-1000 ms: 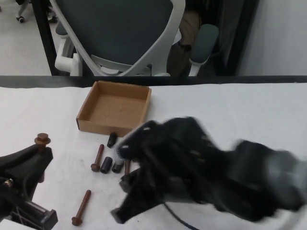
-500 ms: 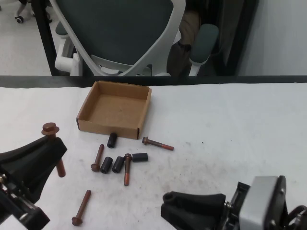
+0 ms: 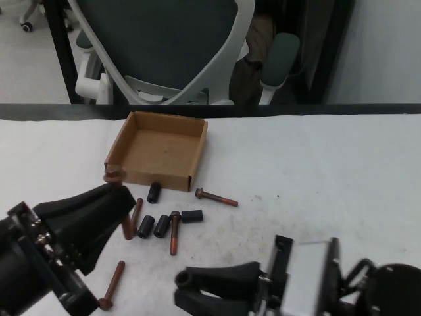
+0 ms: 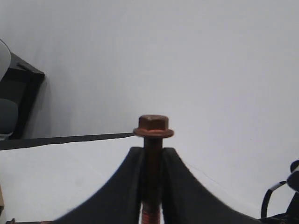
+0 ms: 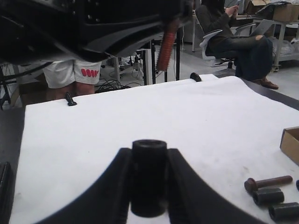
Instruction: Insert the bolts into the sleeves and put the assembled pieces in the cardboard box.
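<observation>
My left gripper (image 3: 120, 197) is shut on a rusty brown bolt (image 4: 153, 127), held upright with its hex head (image 3: 113, 175) above the fingers (image 4: 126, 186). It hangs at the bench's left, just in front of the cardboard box (image 3: 158, 149). My right gripper (image 3: 191, 289) sits low at the front middle, shut on a black sleeve (image 5: 148, 177) whose open end points up. In the right wrist view the held bolt (image 5: 166, 44) hangs above and beyond the sleeve. The box looks empty.
Loose bolts (image 3: 217, 197) (image 3: 173, 232) (image 3: 112, 284) and black sleeves (image 3: 154, 192) (image 3: 145, 226) (image 3: 191, 216) lie in front of the box. An office chair (image 3: 164, 39) stands behind the bench. The white bench top (image 3: 329, 171) stretches to the right.
The right arm pulled back from over the loose parts to the front edge, then slid left. The left gripper carried its bolt rightward toward the middle.
</observation>
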Controlling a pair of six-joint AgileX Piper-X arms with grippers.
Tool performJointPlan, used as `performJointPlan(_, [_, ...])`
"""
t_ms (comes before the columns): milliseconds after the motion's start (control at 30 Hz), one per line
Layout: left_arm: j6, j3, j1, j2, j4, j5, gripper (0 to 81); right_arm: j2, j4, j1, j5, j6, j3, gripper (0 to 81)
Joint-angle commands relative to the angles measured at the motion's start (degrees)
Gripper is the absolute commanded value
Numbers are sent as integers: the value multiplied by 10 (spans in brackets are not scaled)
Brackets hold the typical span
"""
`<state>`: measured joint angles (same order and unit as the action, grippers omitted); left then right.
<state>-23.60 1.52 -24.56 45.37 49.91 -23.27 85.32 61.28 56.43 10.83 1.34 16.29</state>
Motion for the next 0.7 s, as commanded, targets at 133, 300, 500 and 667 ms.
performJointPlan(133, [5,0,-41,122,171,-5,8,50,12,0,7,-27,50,2])
performJointPlan(300, [5,0,-41,128,186,-8,8,53,12,-1,7,-35,50,2])
performJointPlan(500, [-21,0,-41,128,186,-19,8,53,12,-1,-13,-49,53,2])
performJointPlan(667, [-21,0,-41,128,185,-39,8,53,15,-1,-16,-56,57,2])
